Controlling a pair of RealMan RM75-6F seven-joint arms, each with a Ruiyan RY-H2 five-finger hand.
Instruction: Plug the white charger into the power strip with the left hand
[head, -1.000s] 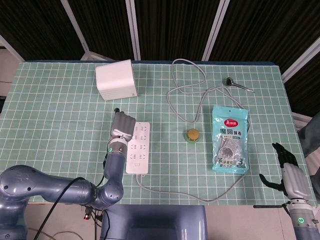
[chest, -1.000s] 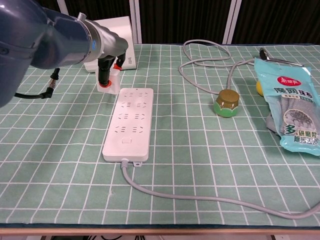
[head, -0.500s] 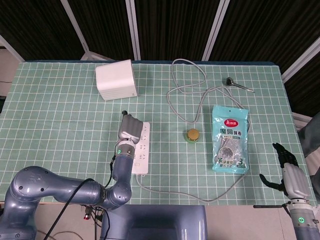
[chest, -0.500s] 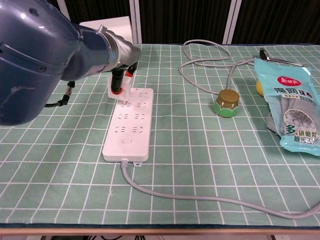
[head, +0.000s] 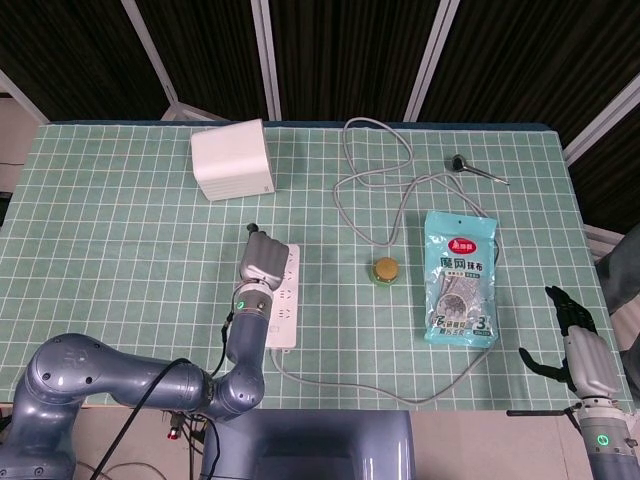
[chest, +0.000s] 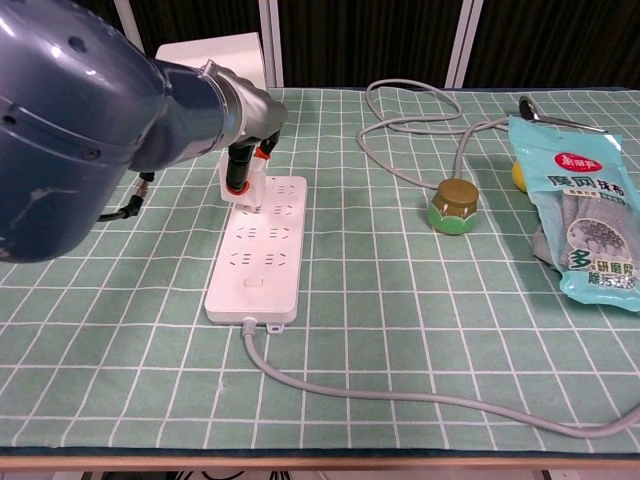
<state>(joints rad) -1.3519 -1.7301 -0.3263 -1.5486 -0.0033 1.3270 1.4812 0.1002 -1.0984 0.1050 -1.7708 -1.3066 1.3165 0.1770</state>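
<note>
Over the far end of the power strip (chest: 257, 245), my left hand (head: 262, 258) is holding the white charger (chest: 243, 186). My fingers (chest: 238, 172) are closed tight around it. From the chest view, the charger sits right at the top holes of the strip. It looks like it is touching the strip there, but I cannot tell if the pins are in yet.

My power strip lies on the green surface (head: 130, 240). Its long side runs from near me to far from me, and its gray cord (chest: 420, 395) comes out of the near end. So the holes are straight under my hand. I think the next move is to push straight down. If the charger tips to one side, the pins may miss the holes.

My right hand (head: 575, 335) is far away at the right edge of the surface. Its fingers are spread apart and it holds nothing. My left hand is much closer, so it does this job.
</note>
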